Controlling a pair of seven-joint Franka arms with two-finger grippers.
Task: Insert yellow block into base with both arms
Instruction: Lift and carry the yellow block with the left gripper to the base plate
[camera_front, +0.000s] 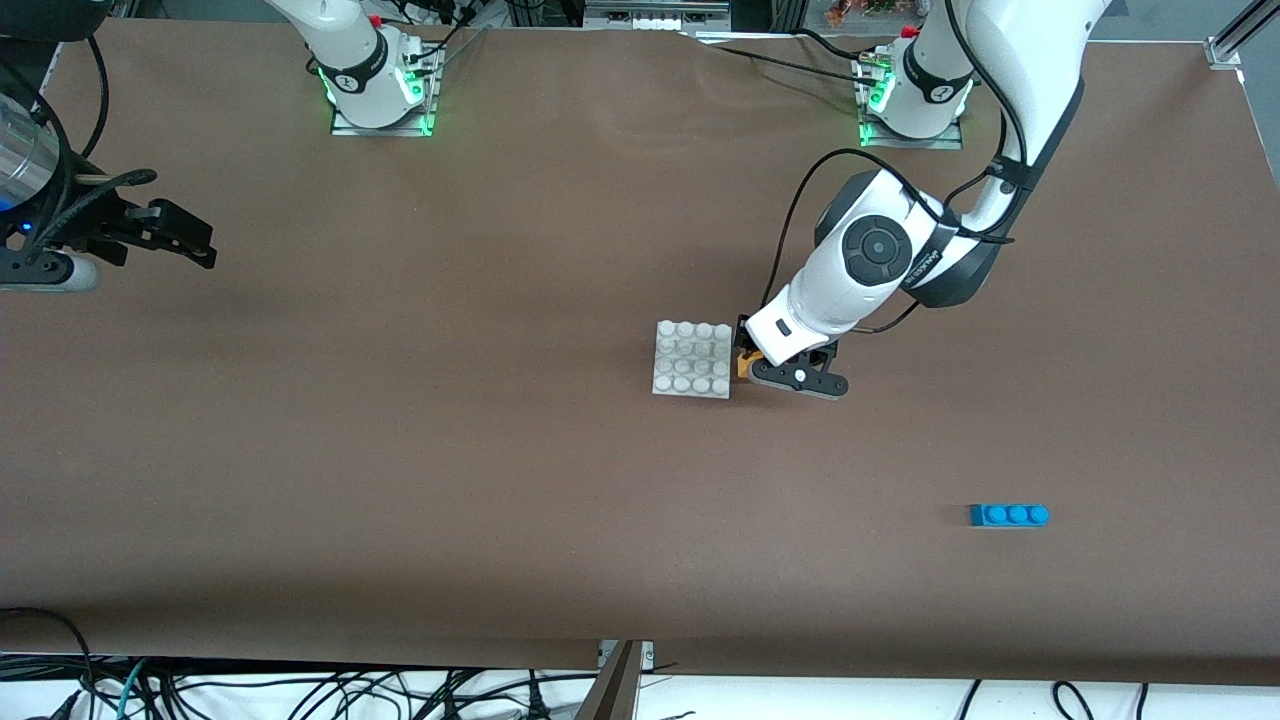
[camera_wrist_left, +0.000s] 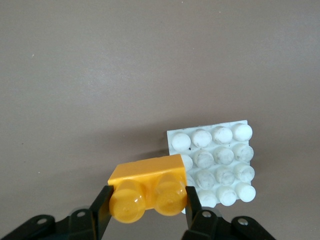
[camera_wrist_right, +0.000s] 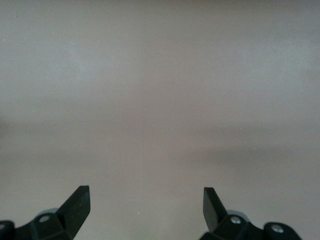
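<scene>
The yellow block (camera_front: 744, 364) is gripped in my left gripper (camera_front: 748, 362), well above the table right beside the base's edge toward the left arm's end. The base (camera_front: 690, 358) is a white studded square plate lying flat mid-table. In the left wrist view the black fingers (camera_wrist_left: 102, 210) are shut on the two ends of the yellow block (camera_wrist_left: 147, 192), its two studs facing the camera, with the base (camera_wrist_left: 215, 162) just past it. My right gripper (camera_front: 190, 240) waits open and empty at the right arm's end of the table; its wrist view (camera_wrist_right: 146, 205) shows only bare table.
A blue three-stud brick (camera_front: 1008, 515) lies nearer the front camera, toward the left arm's end. The brown table mat (camera_front: 400, 450) covers the table. Cables hang along the front edge.
</scene>
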